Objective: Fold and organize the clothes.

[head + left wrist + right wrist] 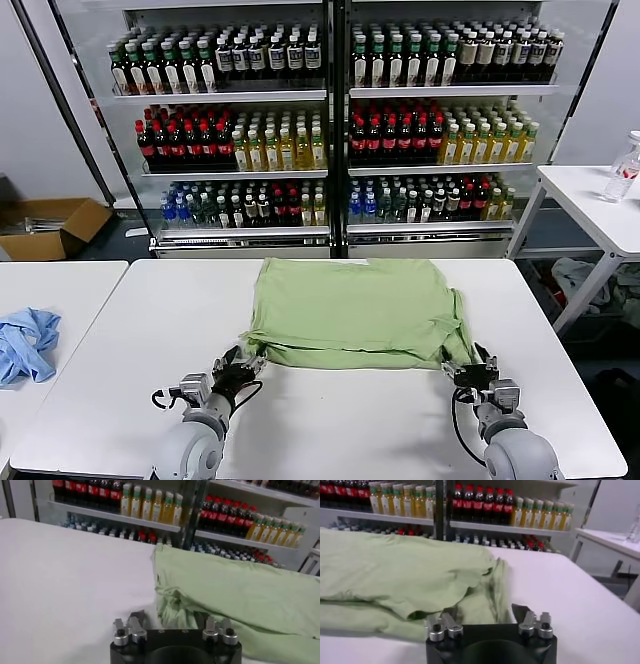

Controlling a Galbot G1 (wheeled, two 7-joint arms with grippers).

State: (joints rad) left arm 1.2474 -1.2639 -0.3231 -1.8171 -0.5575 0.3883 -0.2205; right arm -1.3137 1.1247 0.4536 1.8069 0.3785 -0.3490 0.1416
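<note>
The light green shirt [355, 305] lies folded into a flat rectangle on the far half of the white table [330, 430]. My left gripper [245, 365] is at the shirt's near left corner. In the left wrist view it [169, 619] is open, with the bunched corner of the shirt [240, 590] lying between the fingers and bare table beside one of them. My right gripper [470, 365] is at the near right corner. It [484, 612] is also open, and the edge of the shirt [395, 565] reaches in between its fingers.
A crumpled light blue cloth [25, 345] lies on the neighbouring table to the left. A cardboard box [50, 225] sits on the floor behind it. Drink coolers [330, 120] fill the back. A side table with a bottle [622, 170] stands at the right.
</note>
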